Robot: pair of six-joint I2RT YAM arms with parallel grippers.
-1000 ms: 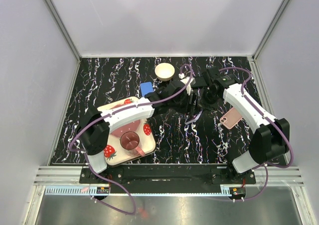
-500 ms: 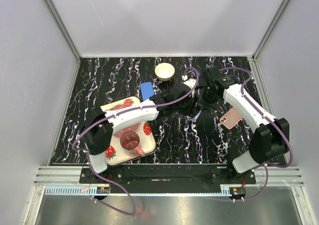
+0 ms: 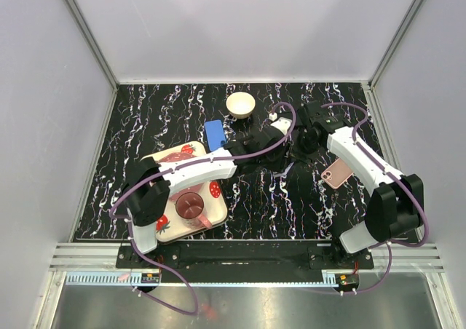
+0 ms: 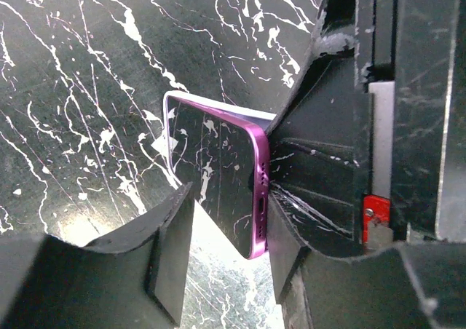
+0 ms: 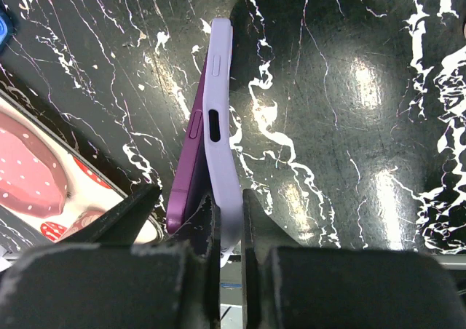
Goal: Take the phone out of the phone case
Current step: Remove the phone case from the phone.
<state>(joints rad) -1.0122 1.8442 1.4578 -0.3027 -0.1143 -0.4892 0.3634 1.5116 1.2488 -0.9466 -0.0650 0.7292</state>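
A purple phone (image 4: 218, 169) with a dark screen stands on edge, partly peeled out of its lilac case (image 5: 218, 125). My right gripper (image 5: 227, 212) is shut on the case's wall, and the phone (image 5: 186, 161) leans out to the left of it. My left gripper (image 4: 229, 231) is open, its jaws on either side of the phone's lower corner. The right finger (image 4: 291, 249) is against the phone's purple edge and the left finger (image 4: 171, 249) is apart from the screen. In the top view both grippers, left (image 3: 279, 147) and right (image 3: 300, 143), meet at the back middle.
A pink phone (image 3: 337, 172) lies to the right. A blue object (image 3: 213, 132) and a cream bowl (image 3: 240, 105) sit behind the left arm. A strawberry-patterned tray (image 3: 167, 227) with a brown cup (image 3: 191, 205) is at the front left.
My left arm has stretched further right and back, bringing its gripper up against the right gripper. The right arm has barely moved.
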